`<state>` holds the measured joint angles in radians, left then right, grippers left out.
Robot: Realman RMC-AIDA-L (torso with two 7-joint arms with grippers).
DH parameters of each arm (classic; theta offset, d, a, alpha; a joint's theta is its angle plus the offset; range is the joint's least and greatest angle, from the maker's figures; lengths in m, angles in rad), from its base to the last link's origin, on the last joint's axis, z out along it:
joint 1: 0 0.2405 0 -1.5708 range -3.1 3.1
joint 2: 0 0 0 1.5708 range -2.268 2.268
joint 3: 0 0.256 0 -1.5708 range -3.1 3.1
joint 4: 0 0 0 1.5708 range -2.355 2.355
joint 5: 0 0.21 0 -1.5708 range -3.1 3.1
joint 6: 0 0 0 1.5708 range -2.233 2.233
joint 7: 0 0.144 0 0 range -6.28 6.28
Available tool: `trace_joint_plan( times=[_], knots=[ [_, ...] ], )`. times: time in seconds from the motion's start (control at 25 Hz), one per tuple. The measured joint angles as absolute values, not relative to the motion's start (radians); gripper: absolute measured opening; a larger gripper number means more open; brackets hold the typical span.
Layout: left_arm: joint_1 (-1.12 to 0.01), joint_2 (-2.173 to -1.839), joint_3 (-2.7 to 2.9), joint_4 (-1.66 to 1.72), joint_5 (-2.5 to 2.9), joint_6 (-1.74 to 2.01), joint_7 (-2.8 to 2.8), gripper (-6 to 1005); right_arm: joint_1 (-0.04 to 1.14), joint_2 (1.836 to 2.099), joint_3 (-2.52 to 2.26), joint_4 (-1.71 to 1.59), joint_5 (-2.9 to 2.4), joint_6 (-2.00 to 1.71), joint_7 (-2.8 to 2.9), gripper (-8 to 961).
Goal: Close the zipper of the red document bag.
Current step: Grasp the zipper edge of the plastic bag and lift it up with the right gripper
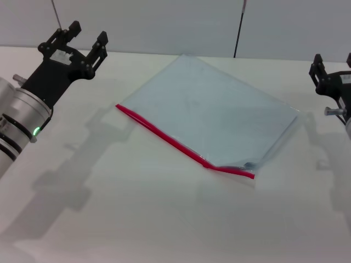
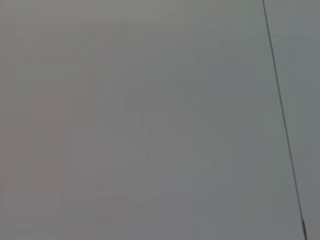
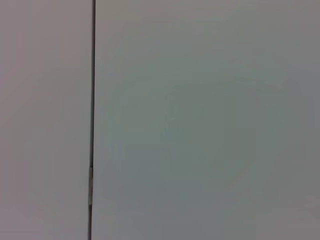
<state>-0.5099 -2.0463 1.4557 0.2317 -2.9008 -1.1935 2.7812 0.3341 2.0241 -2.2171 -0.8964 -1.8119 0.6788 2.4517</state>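
Note:
The red document bag, a flat translucent pale blue pouch, lies at an angle in the middle of the white table. Its zipper is a bright red strip along the near long edge, running from upper left to lower right, with a kink near the right end where the small slider sits. My left gripper hovers open at the far left, well away from the bag. At the right edge my right gripper is raised and open, also apart from the bag. Both wrist views show only blank wall.
A thin dark vertical line runs down the grey wall behind the table and also shows as the dark line in the left wrist view and the dark line in the right wrist view.

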Motion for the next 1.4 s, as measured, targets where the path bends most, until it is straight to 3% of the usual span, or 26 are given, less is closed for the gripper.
trace_joint_plan(
  times=[0.88,1.04,1.24,1.4],
  knots=[
    [-0.51,-2.041,1.456,0.231,-2.901,-1.182,2.773,623,0.34,2.014,-2.228,-0.958,-1.809,0.583,2.451,701],
    [-0.505,-2.038,1.456,0.23,-2.901,-1.181,2.766,623,0.301,1.975,-2.22,-1.084,-1.849,0.416,2.441,701],
    [-0.501,-2.037,1.456,0.23,-2.901,-1.181,2.766,622,0.257,1.89,-2.203,-1.247,-1.899,0.164,2.439,702],
    [-0.499,-2.036,1.456,0.23,-2.901,-1.181,2.766,621,0.223,1.866,-2.187,-1.326,-2.029,0.023,2.432,702]
  ],
)
